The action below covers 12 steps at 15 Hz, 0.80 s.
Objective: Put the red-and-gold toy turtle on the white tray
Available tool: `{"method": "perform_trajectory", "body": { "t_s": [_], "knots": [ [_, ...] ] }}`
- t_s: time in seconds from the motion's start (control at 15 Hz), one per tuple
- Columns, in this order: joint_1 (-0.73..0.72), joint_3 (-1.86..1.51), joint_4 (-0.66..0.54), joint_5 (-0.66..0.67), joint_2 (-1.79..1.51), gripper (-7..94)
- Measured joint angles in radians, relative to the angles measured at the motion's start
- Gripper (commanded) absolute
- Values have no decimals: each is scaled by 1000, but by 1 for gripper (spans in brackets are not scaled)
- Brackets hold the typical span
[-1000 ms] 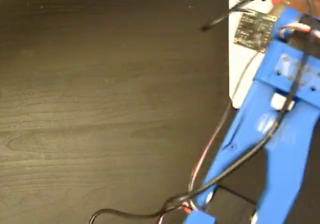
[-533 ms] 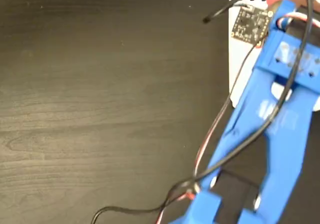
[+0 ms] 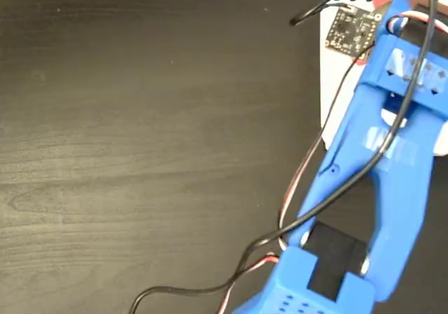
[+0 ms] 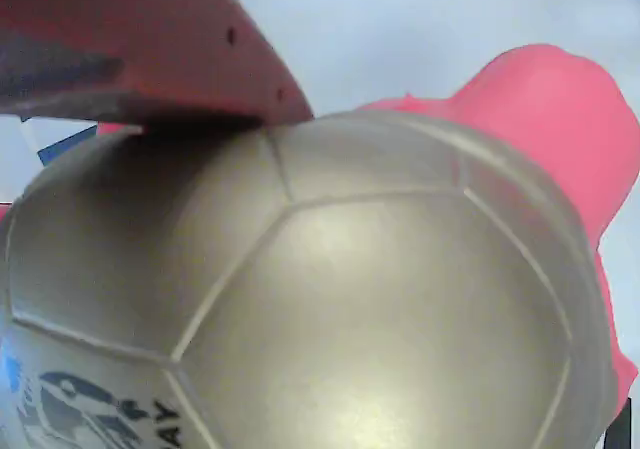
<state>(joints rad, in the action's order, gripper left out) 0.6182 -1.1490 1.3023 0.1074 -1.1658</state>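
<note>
Gold-shelled turtle (image 4: 340, 299) fills wrist view, red finger (image 4: 150, 44) pressing it, grip unclear, white tray (image 3: 334, 83) mostly hidden by blue arm (image 3: 378, 167)

In the fixed view the blue plastic robot arm (image 3: 381, 167) now reaches farther up over the flat white tray (image 3: 334, 83). Its small dark circuit board (image 3: 348, 29) sits higher, and more of its base shows below.

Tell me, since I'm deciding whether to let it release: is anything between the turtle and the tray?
Nothing visible. In the wrist view the turtle fills the frame with white tray behind it; the fixed view shows only the arm over the tray.
</note>
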Motion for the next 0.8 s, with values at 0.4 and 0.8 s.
{"method": "perform_trajectory", "body": {
  "t_s": [0.4, 0.8],
  "knots": [
    [-12, -23, -49, 0, 0, 11],
    [-20, -104, -92, 0, 0, 56]
  ]
}}
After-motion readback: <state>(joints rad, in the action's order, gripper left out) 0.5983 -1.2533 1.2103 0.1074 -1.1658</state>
